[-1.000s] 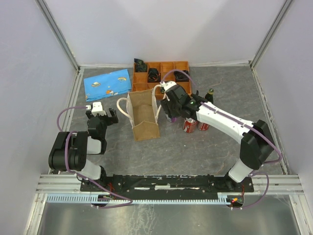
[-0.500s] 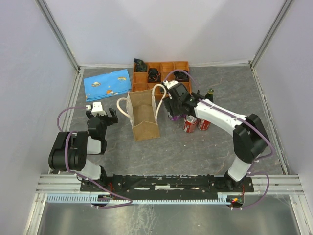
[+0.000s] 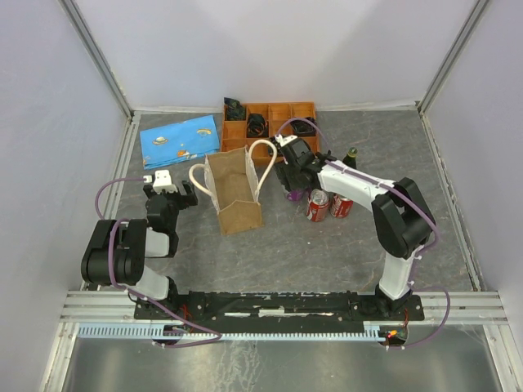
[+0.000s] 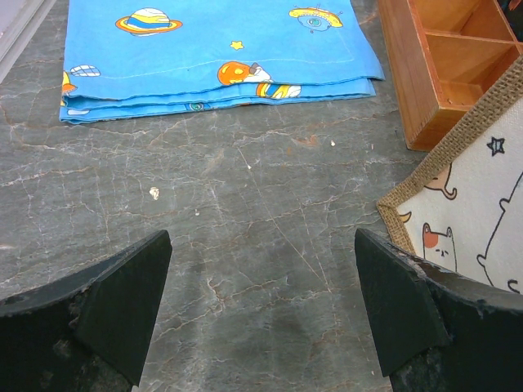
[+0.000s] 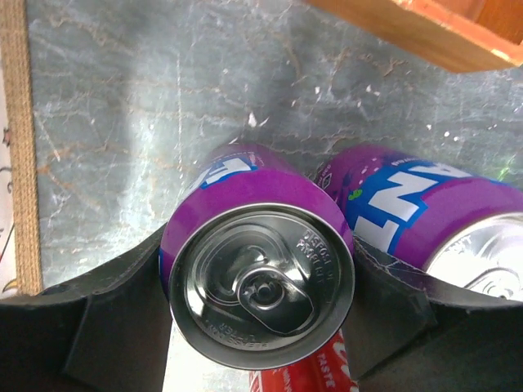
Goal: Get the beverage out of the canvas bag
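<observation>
Already outside the canvas bag: purple can clasped by the right gripper

Seen from the wrist, both fingers of the right gripper press on the sides of the purple can, so the jaws are closed around it. The can stands upright with its silver top and pull tab facing the camera. I cannot tell if its base touches the table or is a little above it.

The can is on the right of the bag, outside of it. Between the woven edge of the bag and the can there is a strip of bare stone surface. A second purple can stands just beside the held one, on the side away from the bag, and the two are almost touching. Two red cans stand a little further right from the bag, close to the purple pair.

Behind the bag is the orange tray, and its wooden wall lies near the cans. Behind the bag on the left lies a folded blue cloth, well apart from it.

The bag stands upright, mouth open, both cream handles up.

Left of the bag, the left gripper is spread wide with nothing between its fingers. Bare table lies before it, and the corner of the bag is near its right finger
</observation>
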You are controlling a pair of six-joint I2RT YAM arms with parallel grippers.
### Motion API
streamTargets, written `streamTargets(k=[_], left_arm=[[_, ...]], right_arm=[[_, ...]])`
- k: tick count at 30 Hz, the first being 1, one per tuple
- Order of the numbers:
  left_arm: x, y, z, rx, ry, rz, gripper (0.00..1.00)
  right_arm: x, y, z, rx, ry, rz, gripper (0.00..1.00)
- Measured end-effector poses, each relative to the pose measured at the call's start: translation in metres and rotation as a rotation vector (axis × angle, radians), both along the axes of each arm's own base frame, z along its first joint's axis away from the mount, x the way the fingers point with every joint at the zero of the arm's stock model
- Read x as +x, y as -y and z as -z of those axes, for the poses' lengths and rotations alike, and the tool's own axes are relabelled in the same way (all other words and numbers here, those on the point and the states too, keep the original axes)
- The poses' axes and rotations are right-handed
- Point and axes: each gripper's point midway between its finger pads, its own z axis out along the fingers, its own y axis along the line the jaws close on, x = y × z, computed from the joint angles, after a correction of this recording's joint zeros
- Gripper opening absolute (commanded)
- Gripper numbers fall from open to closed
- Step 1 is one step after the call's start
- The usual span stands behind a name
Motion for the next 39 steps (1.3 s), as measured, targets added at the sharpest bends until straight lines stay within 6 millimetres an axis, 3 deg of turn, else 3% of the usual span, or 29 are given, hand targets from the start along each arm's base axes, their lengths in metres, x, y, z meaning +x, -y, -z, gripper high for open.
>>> streamTargets(k=[9, 16, 23, 27, 30, 34, 39], left_arm=[[0.0, 0.0, 0.0, 0.0, 0.0, 0.0, 0.99], [0.0, 0.0, 0.0, 0.0, 0.0, 0.0, 0.99], [0.0, 0.0, 0.0, 0.0, 0.0, 0.0, 0.99], [0.0, 0.0, 0.0, 0.0, 0.0, 0.0, 0.99], [0.0, 0.0, 0.0, 0.0, 0.0, 0.0, 0.99], [0.0, 0.0, 0.0, 0.0, 0.0, 0.0, 0.99], [0.0, 0.0, 0.0, 0.0, 0.0, 0.0, 0.99]], right_arm=[[0.035, 0.003, 0.0, 0.002, 0.043, 0.046, 0.0], [0.034, -0.001, 0.001, 0.023, 0.036, 0.055, 0.03], [0.015, -0.004, 0.001, 0.004, 0.022, 0.034, 0.4], [0.0, -0.015, 0.0, -0.024, 0.015, -0.002, 0.7], [-0.007, -0.021, 0.0, -0.034, 0.016, -0.019, 0.83], [-0.012, -0.023, 0.001, -0.052, 0.013, -0.028, 0.98], [-0.012, -0.018, 0.001, -0.074, 0.014, -0.018, 0.99]])
